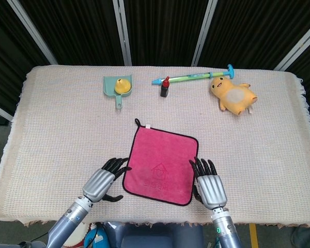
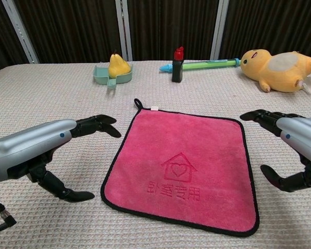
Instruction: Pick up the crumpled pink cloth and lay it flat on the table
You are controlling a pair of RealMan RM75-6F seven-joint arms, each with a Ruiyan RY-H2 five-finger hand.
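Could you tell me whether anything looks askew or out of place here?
Nothing stands out. The pink cloth lies flat, slightly rotated against the table edge, with the left hand and right hand open beside it.

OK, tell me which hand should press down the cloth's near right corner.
The right hand: it hangs open beside the pink cloth's right edge, while the left hand sits off the opposite edge.

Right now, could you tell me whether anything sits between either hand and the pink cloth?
Nothing visible does. The pink cloth lies spread flat on the table, with the left hand and right hand open beside its near corners, only bare table covering between.
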